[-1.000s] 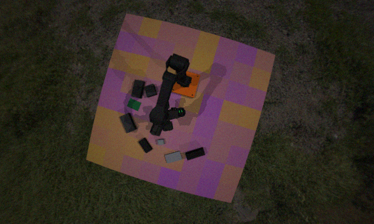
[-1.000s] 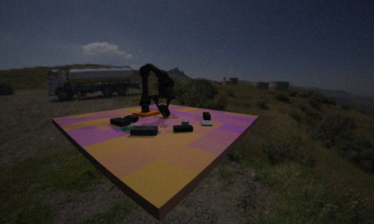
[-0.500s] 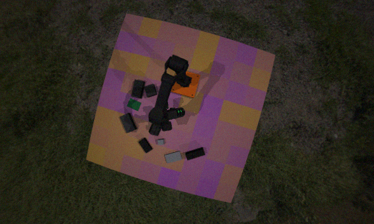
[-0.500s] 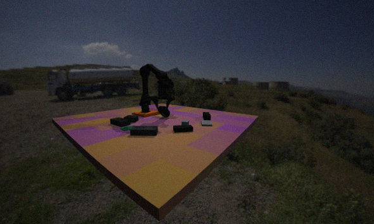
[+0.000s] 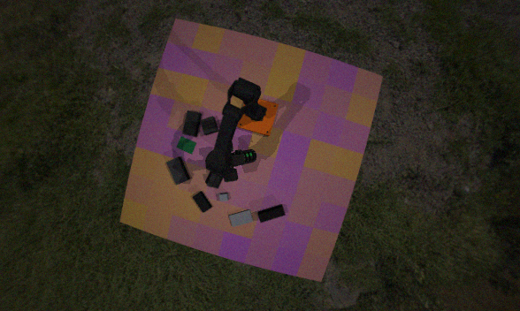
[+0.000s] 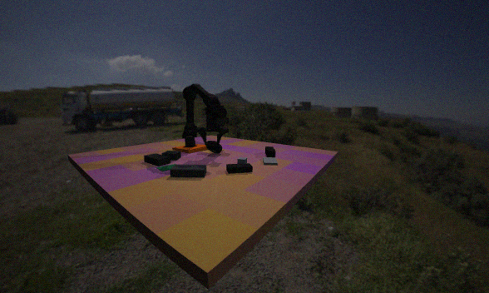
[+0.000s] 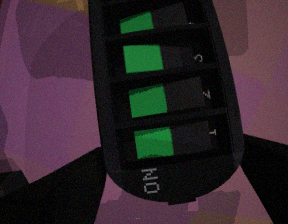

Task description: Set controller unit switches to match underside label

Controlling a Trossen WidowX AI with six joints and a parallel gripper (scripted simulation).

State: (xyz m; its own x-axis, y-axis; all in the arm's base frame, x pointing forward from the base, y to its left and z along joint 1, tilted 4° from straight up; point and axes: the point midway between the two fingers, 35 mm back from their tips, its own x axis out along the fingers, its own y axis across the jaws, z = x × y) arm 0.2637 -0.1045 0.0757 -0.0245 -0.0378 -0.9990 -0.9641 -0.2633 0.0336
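Observation:
The dark grey controller unit point(image 5: 249, 155) point(image 6: 214, 146) point(image 7: 111, 165) is held between the fingers of my gripper point(image 6: 212, 142) point(image 7: 171, 149), which is shut on its two long sides near the ON-marked end. The unit looks tilted and appears just above the bench point(image 5: 333, 159) point(image 6: 209, 233). In the wrist view its top faces the camera, with switches 1, 2, 3 and part of a fourth in view. Their green ends lie to the left, their dark ends to the right by the numbers. I cannot tell surely which ends are pressed. The underside label is hidden.
The orange base plate point(image 5: 269, 119) point(image 6: 180, 149) is behind the unit. Dark modules point(image 5: 192, 123) point(image 5: 178, 170) point(image 5: 202, 201) point(image 5: 271, 213) point(image 6: 188, 171), a green board point(image 5: 187, 145) point(image 6: 166, 168), a light grey block point(image 5: 240, 217) point(image 6: 270, 161) and a small grey block point(image 5: 223, 196) lie around the arm.

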